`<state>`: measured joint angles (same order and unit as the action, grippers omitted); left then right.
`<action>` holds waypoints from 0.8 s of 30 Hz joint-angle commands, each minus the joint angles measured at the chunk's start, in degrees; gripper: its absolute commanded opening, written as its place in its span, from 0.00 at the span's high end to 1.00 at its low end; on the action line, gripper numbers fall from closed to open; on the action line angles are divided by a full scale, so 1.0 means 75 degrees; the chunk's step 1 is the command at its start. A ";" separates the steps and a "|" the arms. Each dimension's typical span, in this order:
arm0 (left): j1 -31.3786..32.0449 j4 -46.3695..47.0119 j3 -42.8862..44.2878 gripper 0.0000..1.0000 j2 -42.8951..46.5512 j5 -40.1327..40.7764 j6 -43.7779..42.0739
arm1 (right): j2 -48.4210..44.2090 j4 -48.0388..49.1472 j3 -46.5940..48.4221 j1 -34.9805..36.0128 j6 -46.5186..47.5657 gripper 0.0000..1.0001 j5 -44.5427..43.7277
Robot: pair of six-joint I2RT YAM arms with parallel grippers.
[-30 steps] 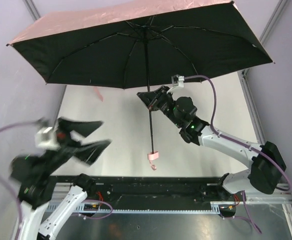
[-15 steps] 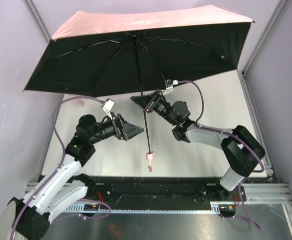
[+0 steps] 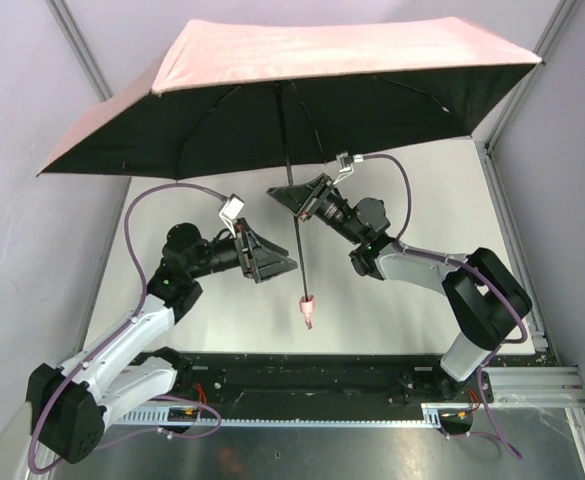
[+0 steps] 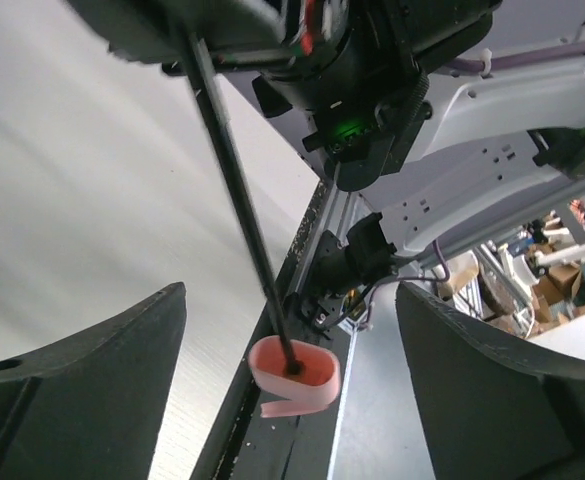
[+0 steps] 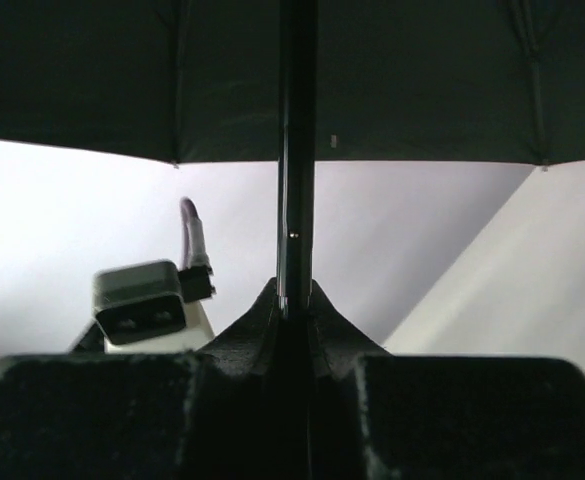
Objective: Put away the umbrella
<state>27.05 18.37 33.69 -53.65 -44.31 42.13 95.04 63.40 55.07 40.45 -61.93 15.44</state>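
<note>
Pink umbrella [image 3: 312,55] open, clamped in right gripper [image 3: 296,197].

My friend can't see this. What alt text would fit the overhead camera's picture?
An open umbrella, pink on top and black underneath, is held up over a white table by the right gripper clamped on its thin dark shaft. The left gripper, jaws wide open, points toward the shaft near the pink handle.

One umbrella [image 3: 312,60] up top; two grippers mid-frame, left gripper [image 3: 278,266] and right gripper [image 3: 298,196]; one table [image 3: 412,300].
</note>
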 commanded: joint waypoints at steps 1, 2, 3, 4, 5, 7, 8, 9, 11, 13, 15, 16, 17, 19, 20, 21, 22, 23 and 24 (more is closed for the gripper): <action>0.0038 0.0458 0.0327 0.22 -0.0050 -0.0748 -0.0304 | -0.0553 0.0394 0.0330 0.0522 0.1963 1.00 0.0049; 0.0032 0.0434 0.0367 0.27 -0.0075 -0.0777 -0.0300 | -0.0595 0.0289 0.0338 0.0635 0.2210 1.00 0.0026; 0.0035 0.0363 0.0398 0.29 -0.0082 -0.0727 -0.0334 | -0.0634 0.0219 0.0347 0.0744 0.2374 1.00 0.0021; 0.0031 0.0246 0.0420 0.33 -0.0080 -0.0632 -0.0380 | -0.0683 0.0143 0.0352 0.0851 0.2527 1.00 -0.0017; 0.0029 0.0129 0.0448 0.35 -0.0084 -0.0578 -0.0420 | -0.0766 0.0011 0.0354 0.0952 0.2685 1.00 -0.0089; 0.0027 -0.0120 0.0519 0.38 -0.0117 -0.0556 -0.0530 | -0.0998 -0.0287 0.0350 0.1159 0.3053 1.00 -0.0263; 0.0027 -0.0177 0.0545 0.40 -0.0133 -0.0593 -0.0560 | -0.1128 -0.0427 0.0354 0.1264 0.3282 1.00 -0.0335; 0.0027 -0.0206 0.0563 0.41 -0.0123 -0.0606 -0.0587 | -0.1264 -0.0614 0.0355 0.1363 0.3485 1.00 -0.0464; 0.0026 -0.0248 0.0577 0.40 -0.0054 -0.0443 -0.0642 | -0.1497 -0.0941 0.0356 0.1485 0.3531 1.00 -0.0808; 0.0026 -0.0346 0.0610 0.40 -0.0019 -0.0320 -0.0764 | -0.1690 -0.1161 0.0357 0.1471 0.3244 1.00 -0.0970; 0.0038 -0.0365 0.0648 0.40 0.0016 -0.0327 -0.0765 | -0.1867 -0.1374 0.0357 0.1476 0.3055 1.00 -0.1157; 0.0050 -0.0347 0.0662 0.39 0.0057 -0.0291 -0.0760 | -0.1932 -0.1486 0.0357 0.1493 0.2979 1.00 -0.1250; 0.0062 -0.0332 0.0680 0.39 0.0078 -0.0273 -0.0780 | -0.1947 -0.1500 0.0357 0.1501 0.2923 1.00 -0.1256; 0.0079 -0.0326 0.0738 0.38 0.0102 -0.0216 -0.0807 | -0.1876 -0.1324 0.0351 0.1499 0.2781 1.00 -0.1058; 0.0088 -0.0321 0.0777 0.38 0.0094 -0.0154 -0.0775 | -0.1784 -0.1115 0.0354 0.1504 0.2695 1.00 -0.0897; 0.0104 -0.0319 0.0826 0.38 0.0067 -0.0122 -0.0694 | -0.1685 -0.0805 0.0355 0.1530 0.2635 1.00 -0.0716; 0.0147 -0.0318 0.0886 0.37 0.0018 -0.0130 -0.0613 | -0.1595 -0.0592 0.0356 0.1567 0.2587 1.00 -0.0596; 0.0169 -0.0311 0.0933 0.37 -0.0018 -0.0164 -0.0543 | -0.1544 -0.0474 0.0356 0.1579 0.2539 1.00 -0.0490; 0.0180 -0.0320 0.0951 0.38 -0.0048 -0.0198 -0.0519 | -0.1530 -0.0426 0.0357 0.1585 0.2545 1.00 -0.0425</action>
<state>27.59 15.62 37.43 -53.89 -46.11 38.09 83.57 50.13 55.09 51.55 -42.09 9.08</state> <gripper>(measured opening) 0.625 0.127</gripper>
